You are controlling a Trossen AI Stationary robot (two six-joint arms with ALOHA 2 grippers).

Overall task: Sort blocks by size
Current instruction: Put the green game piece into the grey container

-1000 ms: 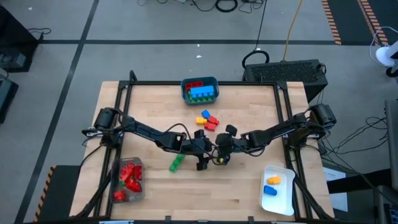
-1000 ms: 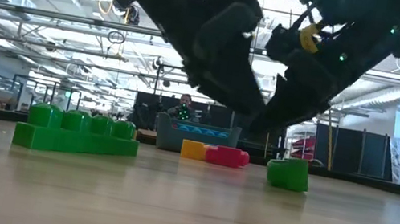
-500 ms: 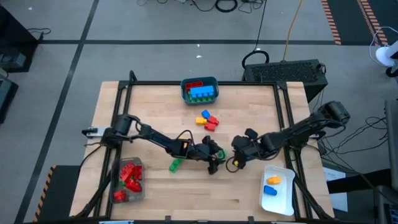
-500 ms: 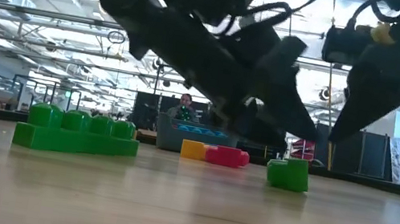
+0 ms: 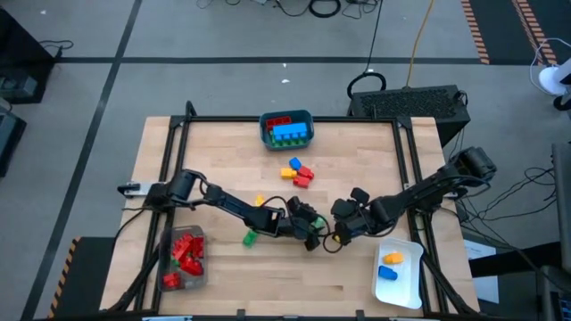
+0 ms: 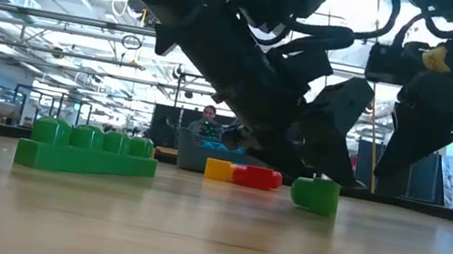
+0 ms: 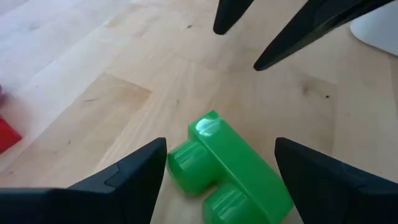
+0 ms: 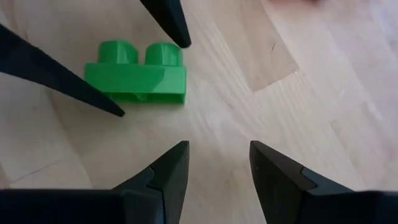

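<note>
A small green two-stud brick (image 7: pixel 231 175) lies on the table near its middle, and also shows in the right wrist view (image 8: pixel 137 73) and the low view (image 6: pixel 315 195). My left gripper (image 7: pixel 221 144) is open and low over it, one finger on each side of it (image 5: pixel 312 237). My right gripper (image 8: pixel 219 147) is open and empty, just to the right of the brick (image 5: pixel 340 231), pointing at it. A long green brick (image 5: pixel 252 237) lies to the left of both grippers. My left gripper has one fingertip (image 7: pixel 163 149) right beside a stud (image 7: pixel 181 163) of the small green brick, and the other finger stands clear of the brick's far end. I cannot tell whether the fingertip touches the stud. The brick lies on the table.
A teal bin (image 5: pixel 307 118) with blue and red bricks stands at the far edge. Loose yellow, blue and red bricks (image 5: pixel 299 171) lie in front of it. A clear box of red bricks (image 5: pixel 185 252) is near left, a white tray (image 5: pixel 396 283) near right.
My left gripper has gone toward the table's right and near edge and down, and now straddles the small green brick. My right gripper has drawn back toward the right edge. The small green brick has slid a little toward the table's left.
</note>
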